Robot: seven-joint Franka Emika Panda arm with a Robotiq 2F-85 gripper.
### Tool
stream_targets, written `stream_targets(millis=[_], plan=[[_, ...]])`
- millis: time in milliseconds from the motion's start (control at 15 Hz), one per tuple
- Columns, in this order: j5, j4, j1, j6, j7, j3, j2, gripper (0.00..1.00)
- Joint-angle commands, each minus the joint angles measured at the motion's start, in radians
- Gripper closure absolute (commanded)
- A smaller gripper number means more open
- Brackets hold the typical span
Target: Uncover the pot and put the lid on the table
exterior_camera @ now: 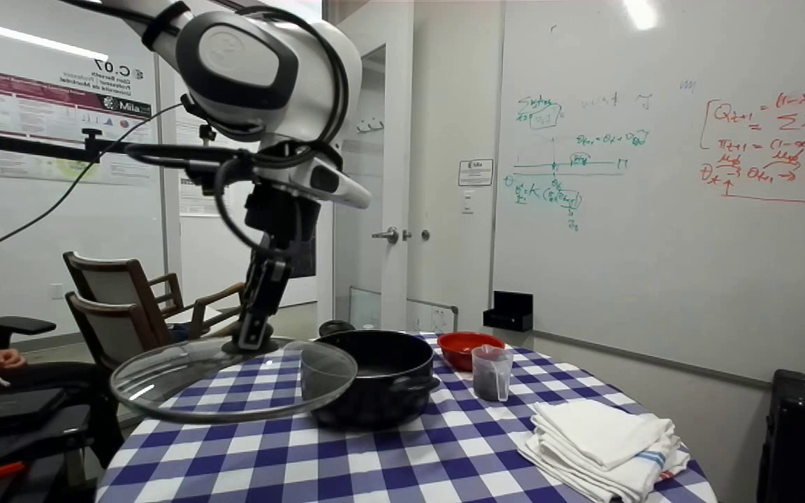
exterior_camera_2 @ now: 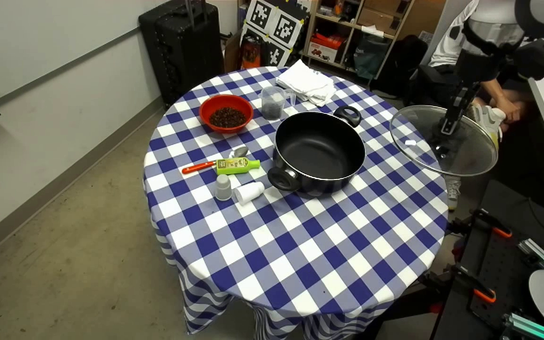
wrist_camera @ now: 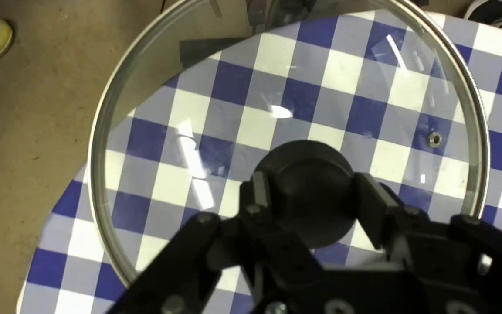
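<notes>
in an exterior view the lid hangs by the left-hand edge of the table, held in the gripper, whose fingers press either side of the dark knob. seen from the wrist, the table shows through most of the glass, floor through the rest, so it seems to jut past the edge; it is held well above the table. the pot stands uncovered, inward of that edge.

clear glass in a silvery rim should handle as stiff and brittle, probably of some weight. the knob is the right hold: it sits at the centre, so the load ought to balance. yet it looks round and smooth, and so wide a lid may twist or tip between the fingers. setting it down likely calls for moving in from the edge, then lowering gently and level, or the rim could knock the table and chip.
</notes>
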State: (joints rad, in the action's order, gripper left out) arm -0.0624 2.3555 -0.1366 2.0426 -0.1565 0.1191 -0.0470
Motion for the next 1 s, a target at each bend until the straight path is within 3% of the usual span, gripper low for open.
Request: stream_targets(millis=[0, 333, 933], plan=[[0.036, 0.084, -0.008, 0.075, 0.063, 0.017, -0.004, 0.75], [0.135, 0.124, -0.02, 0.223, 0.089, 0.03, 0.074, 0.75], [0.306, 0.091, -0.054, 0.409, 0.054, 0.018, 0.255, 0.75]])
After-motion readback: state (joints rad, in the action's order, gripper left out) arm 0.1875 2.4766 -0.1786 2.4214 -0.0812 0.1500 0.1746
